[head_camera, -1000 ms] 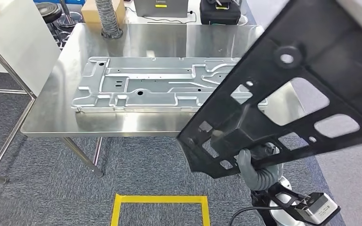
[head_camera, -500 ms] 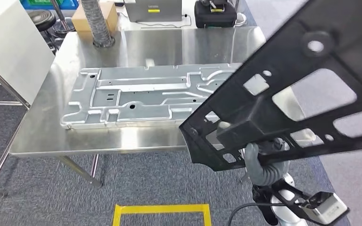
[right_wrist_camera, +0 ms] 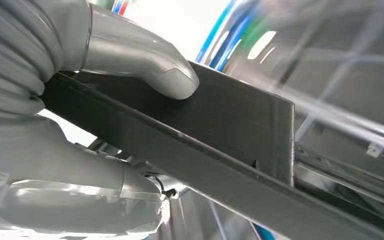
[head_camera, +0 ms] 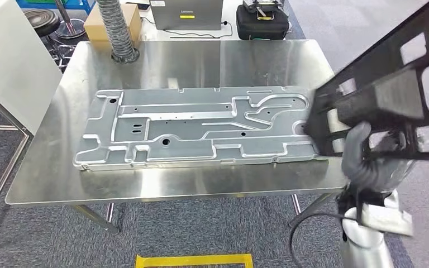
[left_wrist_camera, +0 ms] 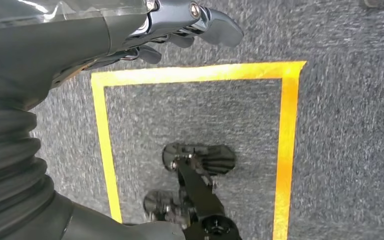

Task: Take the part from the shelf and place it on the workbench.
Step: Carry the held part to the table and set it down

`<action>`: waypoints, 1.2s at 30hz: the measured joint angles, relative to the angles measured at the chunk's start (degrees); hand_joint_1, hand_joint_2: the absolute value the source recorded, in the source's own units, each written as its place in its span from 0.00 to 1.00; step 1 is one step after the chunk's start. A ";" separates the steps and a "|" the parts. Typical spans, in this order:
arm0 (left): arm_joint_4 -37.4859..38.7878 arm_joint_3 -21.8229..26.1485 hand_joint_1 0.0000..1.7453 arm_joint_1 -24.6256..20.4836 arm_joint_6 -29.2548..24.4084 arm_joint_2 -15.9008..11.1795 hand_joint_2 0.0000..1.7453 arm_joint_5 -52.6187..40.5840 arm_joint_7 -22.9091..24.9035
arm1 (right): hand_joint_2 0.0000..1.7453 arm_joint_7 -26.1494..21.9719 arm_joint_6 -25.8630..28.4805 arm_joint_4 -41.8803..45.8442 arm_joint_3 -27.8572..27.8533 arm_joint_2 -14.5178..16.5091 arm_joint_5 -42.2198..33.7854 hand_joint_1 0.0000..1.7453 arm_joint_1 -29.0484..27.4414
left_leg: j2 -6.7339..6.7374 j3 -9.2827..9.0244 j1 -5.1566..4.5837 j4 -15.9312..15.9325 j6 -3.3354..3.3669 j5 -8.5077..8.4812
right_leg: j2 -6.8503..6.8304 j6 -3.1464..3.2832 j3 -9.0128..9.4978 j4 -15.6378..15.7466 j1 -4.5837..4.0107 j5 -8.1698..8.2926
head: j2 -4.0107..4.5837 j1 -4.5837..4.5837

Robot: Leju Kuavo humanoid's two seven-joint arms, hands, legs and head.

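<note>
right hand (head_camera: 368, 162) gripping one black part (head_camera: 391, 100), one workbench (head_camera: 201, 58)

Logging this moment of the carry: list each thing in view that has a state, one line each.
Black part: held off the table, tilted, past the workbench's right edge.
Right hand: grips the black part, thumb pressed on its face.
Left hand: holds nothing, hanging over the taped floor.
Silver stamped panel: lying flat on the workbench.
Workbench: standing, black part not yet on it.
</note>
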State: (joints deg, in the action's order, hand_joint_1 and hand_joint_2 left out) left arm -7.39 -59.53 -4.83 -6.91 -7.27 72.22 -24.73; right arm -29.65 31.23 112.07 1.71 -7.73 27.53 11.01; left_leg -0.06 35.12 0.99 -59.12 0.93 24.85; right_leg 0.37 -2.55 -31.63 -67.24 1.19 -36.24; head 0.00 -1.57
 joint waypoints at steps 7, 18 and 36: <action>-0.01 -1.85 0.00 -0.77 0.36 0.07 1.00 0.45 -0.67 | 1.00 21.11 -15.94 -16.97 2.37 -6.31 37.09 1.00 18.84 | 0.00 -1.18 -0.59 0.00 0.10 1.02 | -0.06 1.43 -3.51 5.38 -0.52 9.78 | 0.00 0.19; -0.02 -3.92 0.00 -1.79 0.89 0.13 1.00 2.59 -2.31 | 1.00 22.40 -23.34 -62.50 30.42 2.67 49.37 1.00 42.43 | -0.02 7.82 -0.39 -15.27 -2.66 6.06 | -0.18 3.57 -1.20 10.24 -0.87 10.82 | 0.00 0.08; -0.02 -5.29 0.00 -0.72 -1.66 0.19 0.75 4.25 -4.24 | 0.00 19.86 -8.96 -83.74 36.18 8.02 46.20 0.00 39.46 | -0.25 -0.08 -0.46 0.92 0.17 -0.57 | -0.39 1.39 -7.27 0.40 -1.01 8.56 | 0.00 0.63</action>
State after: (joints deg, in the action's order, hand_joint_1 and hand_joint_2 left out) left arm -7.41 -64.82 -5.54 -8.57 -7.09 76.47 -28.97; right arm -9.79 22.27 28.34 37.89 0.29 73.74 50.47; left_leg -0.31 35.04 0.53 -58.20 1.10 24.28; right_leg -0.02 -1.16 -38.90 -66.84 0.18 -27.67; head 0.00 -0.94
